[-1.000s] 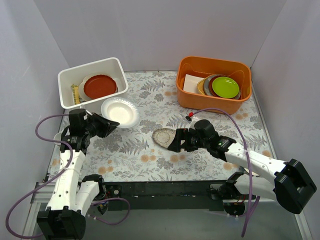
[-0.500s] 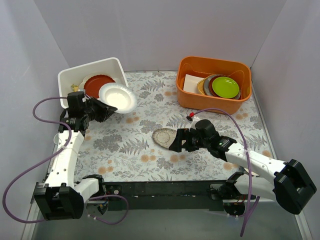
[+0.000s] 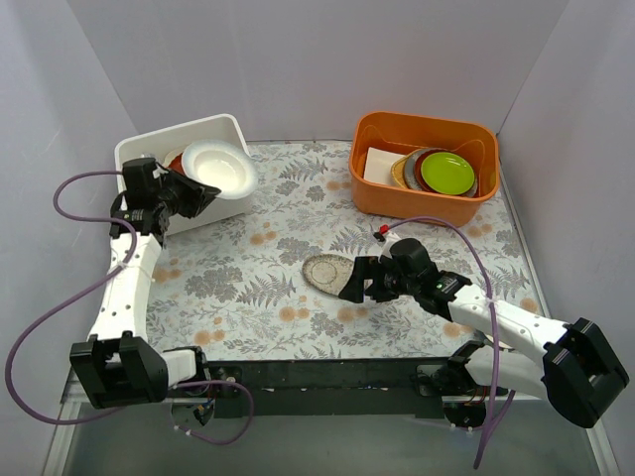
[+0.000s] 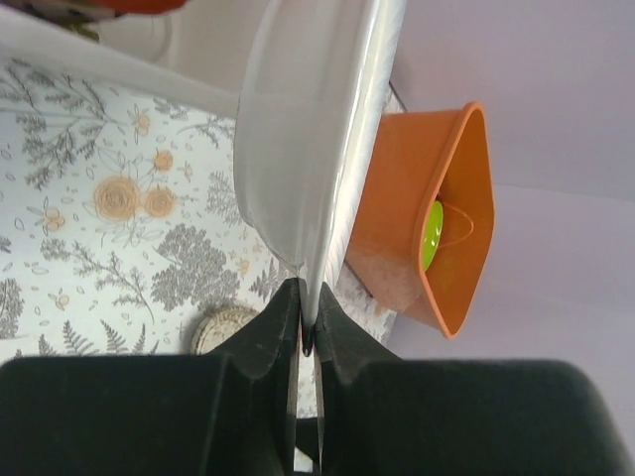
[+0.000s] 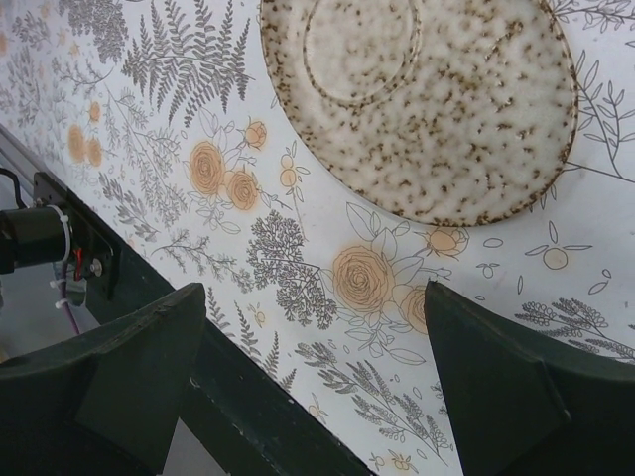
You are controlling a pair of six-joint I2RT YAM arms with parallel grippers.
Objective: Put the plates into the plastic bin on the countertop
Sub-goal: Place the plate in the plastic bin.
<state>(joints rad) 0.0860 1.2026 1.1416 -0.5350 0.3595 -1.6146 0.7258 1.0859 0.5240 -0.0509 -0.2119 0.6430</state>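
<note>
Small white plate (image 3: 220,167), rim pinched by left gripper (image 4: 306,319), over plastic bin (image 3: 179,131); lower it before release. Right gripper (image 5: 316,317) gapes open.

Small white round plate (image 3: 220,167) tilts over the white plastic bin (image 3: 184,132). Speckled beige plate (image 3: 323,271) lies flat on fern-printed countertop (image 3: 288,203)

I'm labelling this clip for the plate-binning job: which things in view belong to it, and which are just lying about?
Part of the job:
small white plate, pinched in the left claw at the white bin
red-brown plate inside that bin
speckled plate on the countertop, before the open right claw

Lying about:
orange tub
green plate, stacked with others inside it
</note>
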